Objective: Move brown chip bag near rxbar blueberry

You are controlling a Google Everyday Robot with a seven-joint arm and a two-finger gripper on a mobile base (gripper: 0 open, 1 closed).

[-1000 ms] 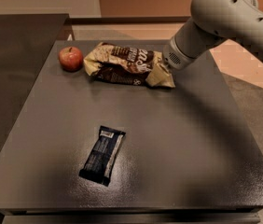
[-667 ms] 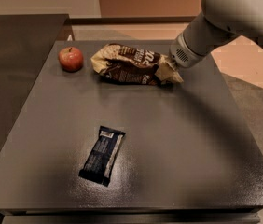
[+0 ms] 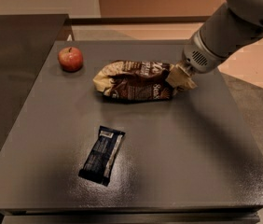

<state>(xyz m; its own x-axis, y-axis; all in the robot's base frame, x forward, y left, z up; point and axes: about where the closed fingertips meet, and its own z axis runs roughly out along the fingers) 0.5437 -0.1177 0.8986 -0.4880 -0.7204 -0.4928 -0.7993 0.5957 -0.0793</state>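
The brown chip bag [image 3: 138, 80] lies on its side in the middle back of the dark table [image 3: 197, 153], crinkled, with cream-tan ends. My gripper [image 3: 182, 73] comes in from the upper right and is shut on the bag's right tan end. The rxbar blueberry [image 3: 102, 154], a small dark navy wrapper with a pale label at its far end, lies flat nearer the front, left of centre. A stretch of bare table separates it from the bag.
A red apple [image 3: 70, 59] sits at the back left of the table, left of the bag. A second dark counter [image 3: 15, 55] adjoins on the left. The arm's grey body [image 3: 229, 31] hangs over the back right corner.
The gripper has pulled the chip bag away from the back edge, toward the front and slightly right, closer to the bar. Apple and bar have not moved.
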